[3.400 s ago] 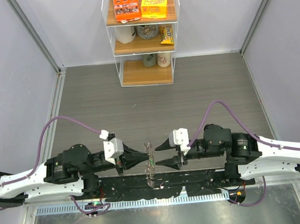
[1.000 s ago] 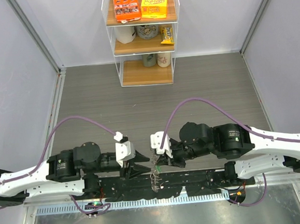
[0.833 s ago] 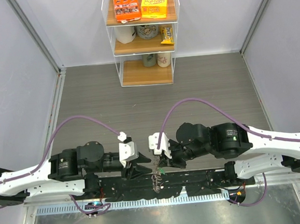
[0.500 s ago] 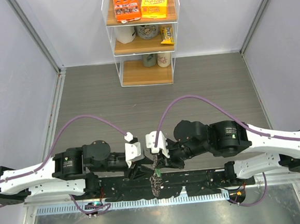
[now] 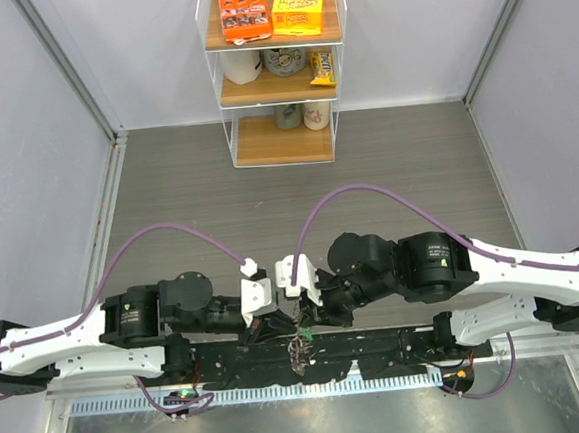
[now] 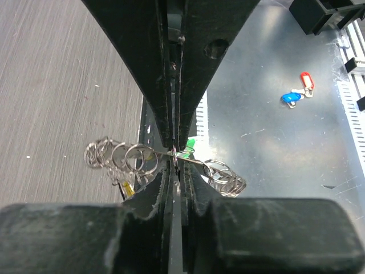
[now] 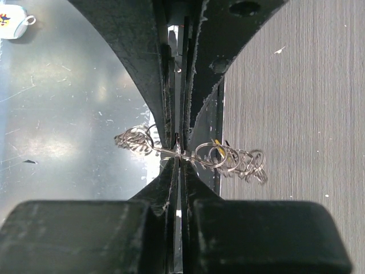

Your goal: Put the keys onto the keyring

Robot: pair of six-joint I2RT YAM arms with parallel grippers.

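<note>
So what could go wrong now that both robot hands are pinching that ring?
The left gripper and right gripper both have their jaws shut on the same thin wire of the keyring. If one arm tugs differently, the wire could slip out or bend. The ring is held over the edge of the table, so a slip might drop it onto the metal sheet.
</note>
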